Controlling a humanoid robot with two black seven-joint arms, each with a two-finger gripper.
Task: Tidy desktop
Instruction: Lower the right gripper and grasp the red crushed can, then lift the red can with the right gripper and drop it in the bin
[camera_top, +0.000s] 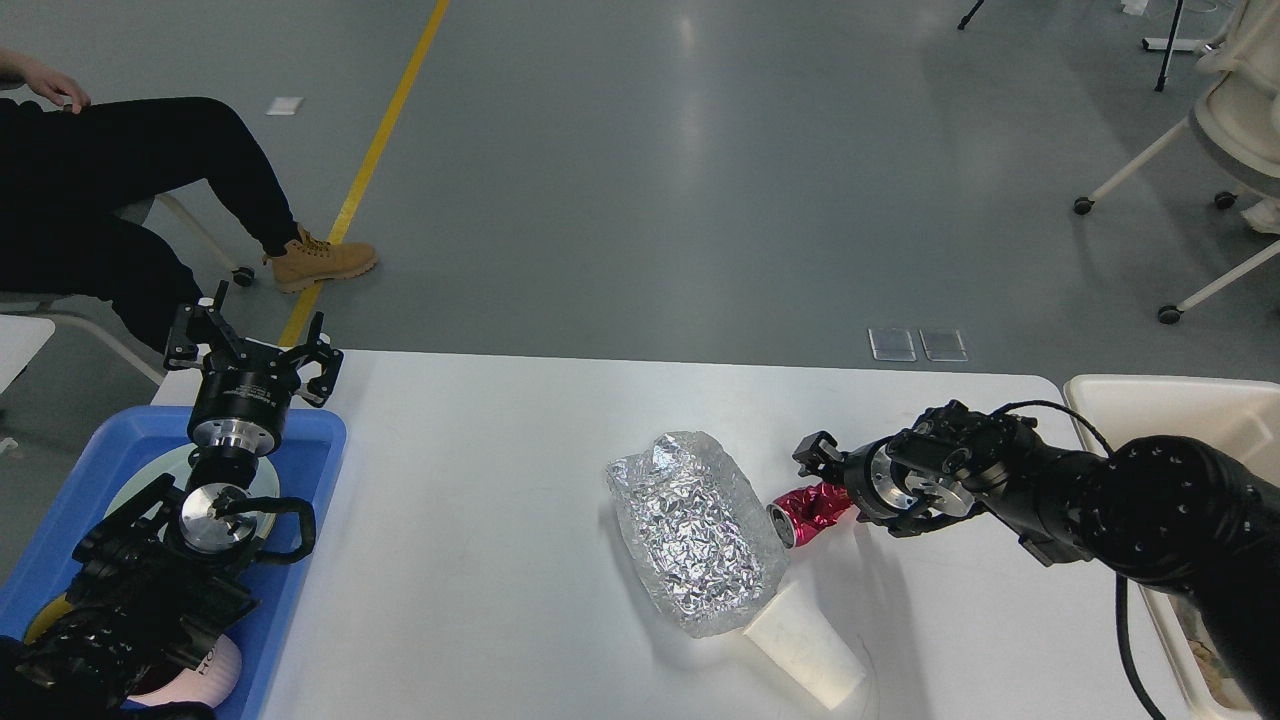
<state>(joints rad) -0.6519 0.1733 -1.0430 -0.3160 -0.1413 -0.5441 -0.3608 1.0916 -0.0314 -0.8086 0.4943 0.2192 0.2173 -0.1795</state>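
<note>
The white desktop (480, 560) holds a crushed red can (806, 508), a crumpled silver foil bag (690, 530) and a white paper cup (805, 650) lying on its side. My right gripper (846, 492) is low over the desktop at the can's right end. It is open, with one finger (814, 454) just behind the can; the other is mostly hidden. My left gripper (252, 340) is open and empty, raised over the far end of the blue tray (310, 480).
The blue tray at the left edge holds a pale plate (135, 490) and other items, partly hidden by my left arm. A cream bin (1160, 400) stands off the desktop's right edge. A seated person (120, 190) is at far left.
</note>
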